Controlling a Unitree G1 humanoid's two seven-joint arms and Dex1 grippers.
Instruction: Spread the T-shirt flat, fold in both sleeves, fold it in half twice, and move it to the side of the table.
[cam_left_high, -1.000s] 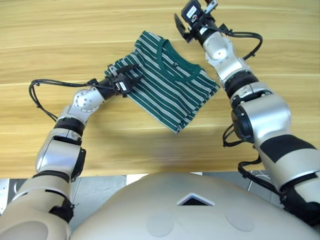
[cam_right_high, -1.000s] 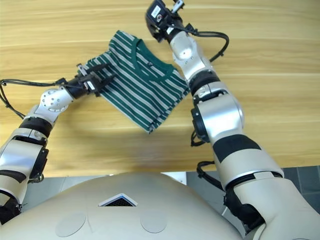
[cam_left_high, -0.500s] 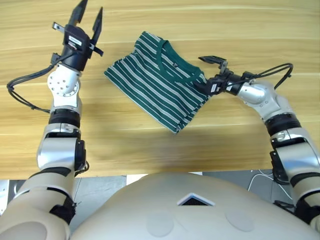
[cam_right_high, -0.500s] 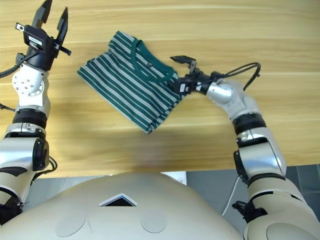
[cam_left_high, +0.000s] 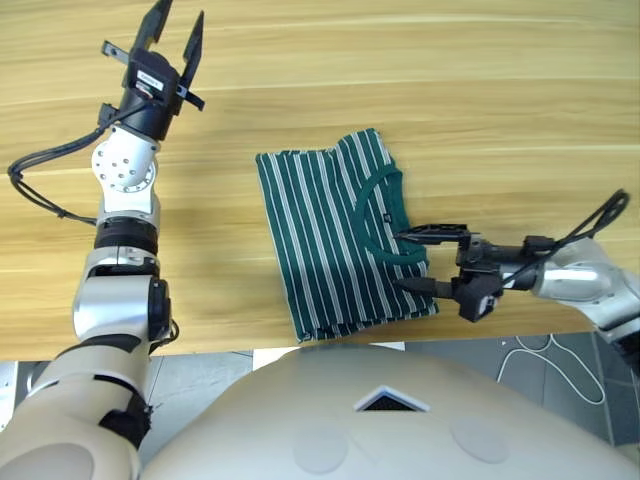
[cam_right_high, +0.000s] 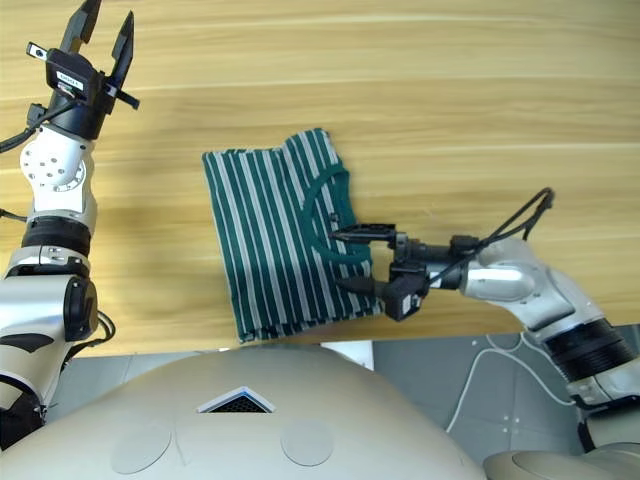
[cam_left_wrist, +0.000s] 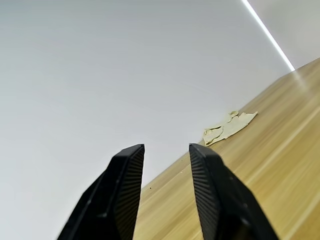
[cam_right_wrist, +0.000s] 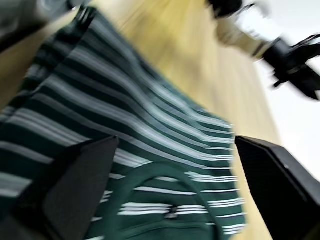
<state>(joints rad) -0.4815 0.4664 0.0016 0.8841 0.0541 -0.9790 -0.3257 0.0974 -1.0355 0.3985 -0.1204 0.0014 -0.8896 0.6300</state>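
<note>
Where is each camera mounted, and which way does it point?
Eye views: on the head, looking forward and down at the table and T-shirt; both arms show, left end effector raised, right end effector over the T-shirt.
Left wrist view: on the left wrist, aimed along the table toward a wall; open fingers show.
Right wrist view: on the right wrist, close over the T-shirt; open fingers show.
Shared: the T-shirt, in eye and right wrist views.

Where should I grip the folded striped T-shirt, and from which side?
Probably the collar-side edge of the folded green-and-white striped T-shirt, from the robot's right. It lies flat on the wooden table, so only an edge can be pinched, and the open right gripper sits there.
</note>
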